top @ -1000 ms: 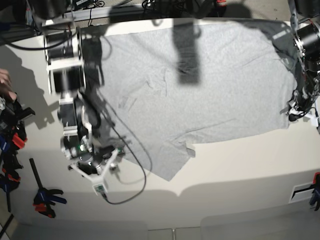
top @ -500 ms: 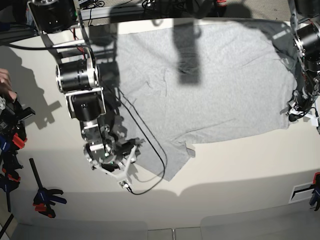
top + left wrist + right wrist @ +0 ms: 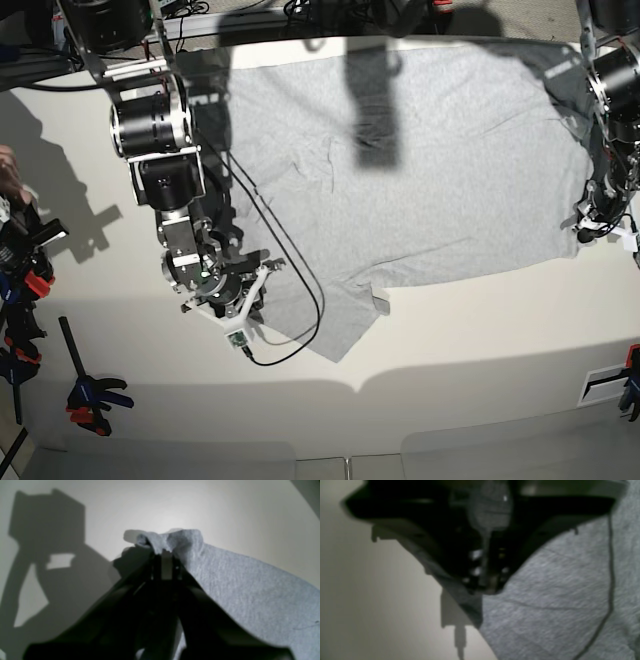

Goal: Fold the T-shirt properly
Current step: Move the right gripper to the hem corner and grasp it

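Jaws of the right gripper (image 3: 222, 300) are closed down at the sleeve edge of the T-shirt (image 3: 420, 170), at the left of the base view; the wrist view is too dark and blurred to confirm cloth between them, though grey fabric lies directly under the tips. Jaws of the left gripper (image 3: 162, 552) are closed on a bunched corner of the same shirt, at the hem end on the base view's right. Shirt lies spread plain side up on the tabletop (image 3: 480, 330), long axis running left to right between the 2 arms. Judgement: each arm sits at one end of that axis, so the next fold turns on carrying both ends the same way across the body.
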### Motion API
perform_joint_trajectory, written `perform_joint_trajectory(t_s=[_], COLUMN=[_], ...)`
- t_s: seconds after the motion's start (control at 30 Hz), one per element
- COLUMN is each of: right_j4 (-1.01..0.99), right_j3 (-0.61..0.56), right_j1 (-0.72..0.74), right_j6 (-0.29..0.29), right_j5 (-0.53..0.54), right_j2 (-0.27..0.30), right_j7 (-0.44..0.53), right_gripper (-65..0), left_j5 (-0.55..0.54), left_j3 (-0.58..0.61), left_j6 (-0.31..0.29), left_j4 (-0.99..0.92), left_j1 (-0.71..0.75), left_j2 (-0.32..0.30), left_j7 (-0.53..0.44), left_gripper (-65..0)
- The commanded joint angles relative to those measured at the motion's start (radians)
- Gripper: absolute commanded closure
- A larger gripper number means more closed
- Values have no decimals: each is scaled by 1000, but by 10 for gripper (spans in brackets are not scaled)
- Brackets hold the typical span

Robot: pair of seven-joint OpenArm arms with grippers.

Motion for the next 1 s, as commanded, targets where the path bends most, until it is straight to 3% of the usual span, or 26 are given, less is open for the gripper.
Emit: perform_joint_trajectory(t_s=[0.0, 0.3, 0.53, 0.63, 0.8, 0.97], right_j4=[4, 88, 135, 189, 358, 580], right_j3=[-2, -2, -2, -2, -2, -2], right_j1=[15, 56, 82, 73, -16, -167], right_j6=[-10, -57, -53, -15, 11, 10], right_j5=[-39, -45, -18, 28, 38, 38], right_j2=[6, 6, 6, 6, 6, 14], right_j7=[-61, -84, -111, -150, -207, -236], right_gripper=[0, 0, 0, 0, 0, 0], left_j5=[-12, -11, -12, -12, -19, -88], left_j3=[0, 0, 0, 0, 0, 0], left_j6=[-17, -16, -16, -16, -19, -28], left_j4=[14, 138, 225, 252, 322, 521], left_j1=[-25, -24, -24, -21, 27, 170], left_j2=[-24, -23, -23, -23, -23, -18], left_j7=[-18, -14, 58, 111, 164, 195], left_gripper=[0, 0, 0, 0, 0, 0])
